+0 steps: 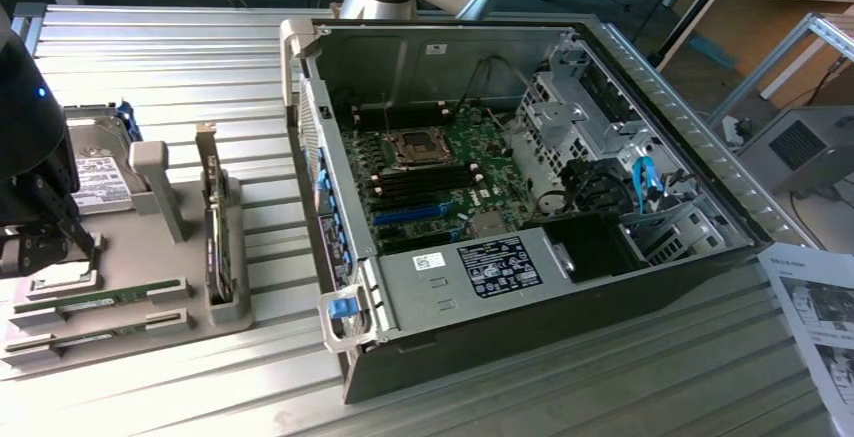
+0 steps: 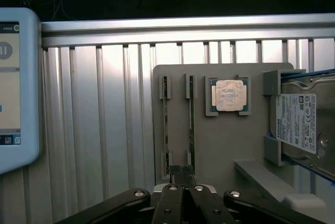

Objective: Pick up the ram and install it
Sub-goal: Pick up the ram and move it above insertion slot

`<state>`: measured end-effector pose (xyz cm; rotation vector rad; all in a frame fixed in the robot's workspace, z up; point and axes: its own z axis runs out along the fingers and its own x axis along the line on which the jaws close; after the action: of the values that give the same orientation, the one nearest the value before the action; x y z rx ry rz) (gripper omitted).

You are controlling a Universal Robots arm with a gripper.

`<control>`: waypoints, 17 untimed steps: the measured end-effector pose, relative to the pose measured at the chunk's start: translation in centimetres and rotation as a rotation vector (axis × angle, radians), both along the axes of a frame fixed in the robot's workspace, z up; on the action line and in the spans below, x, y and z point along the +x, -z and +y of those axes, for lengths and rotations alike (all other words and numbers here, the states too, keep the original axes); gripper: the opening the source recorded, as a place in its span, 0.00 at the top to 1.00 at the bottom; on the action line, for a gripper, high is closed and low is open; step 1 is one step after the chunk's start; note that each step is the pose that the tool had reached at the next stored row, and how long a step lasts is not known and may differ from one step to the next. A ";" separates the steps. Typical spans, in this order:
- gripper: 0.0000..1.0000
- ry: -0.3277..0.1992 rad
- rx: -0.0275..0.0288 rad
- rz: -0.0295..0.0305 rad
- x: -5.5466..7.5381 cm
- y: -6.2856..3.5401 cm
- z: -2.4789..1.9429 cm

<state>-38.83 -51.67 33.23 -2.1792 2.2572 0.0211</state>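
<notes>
While the black claw (image 2: 181, 171) hangs with its tips pressed together over the matte grey plastic tray (image 2: 220, 145), two thin green RAM sticks (image 2: 191, 124) sit on edge in its slots, near one square metal-topped CPU (image 2: 229, 96) and one hard drive (image 2: 296, 124).

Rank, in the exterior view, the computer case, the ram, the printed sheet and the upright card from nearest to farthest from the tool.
1. The ram, on the grey tray beside the tool.
2. The upright card, standing at the tray's edge.
3. The computer case, mid-view.
4. The printed sheet, at the exterior view's right edge.
</notes>
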 end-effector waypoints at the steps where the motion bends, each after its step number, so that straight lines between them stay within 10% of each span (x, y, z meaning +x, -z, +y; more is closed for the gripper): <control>1: 0.89 0.000 0.0000 0.0000 0.0 0.02 -0.01; 17: 0.89 0.000 0.0001 0.0000 0.0 1.01 -0.48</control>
<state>-38.83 -52.14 32.22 -2.1792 2.2571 0.0212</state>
